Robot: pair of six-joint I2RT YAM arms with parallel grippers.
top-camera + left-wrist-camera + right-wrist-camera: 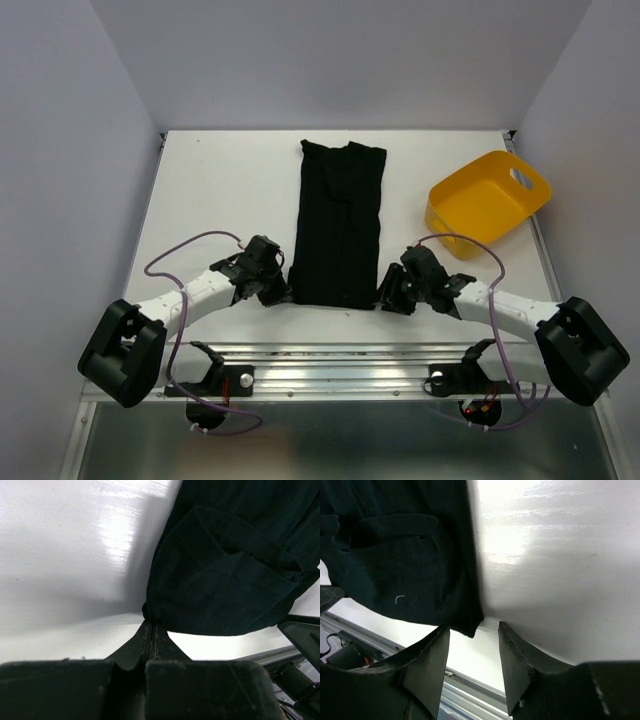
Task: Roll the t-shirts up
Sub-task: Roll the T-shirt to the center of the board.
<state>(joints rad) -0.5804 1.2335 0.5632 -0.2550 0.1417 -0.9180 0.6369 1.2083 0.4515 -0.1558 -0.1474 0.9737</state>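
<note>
White table (220, 190) carries a black t-shirt (340, 225) and yellow tub (472, 222).

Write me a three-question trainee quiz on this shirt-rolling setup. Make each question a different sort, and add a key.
1. True or false: the left gripper is shut on a near corner of the black t-shirt.
2. Pick one. The right gripper is: A) open, beside the shirt's other near corner; B) shut on the cloth; C) shut on nothing.
3. Fill in: in the top view, the yellow tub stands to the shirt's ____.

Key: 1 true; 2 A; 3 right.
</note>
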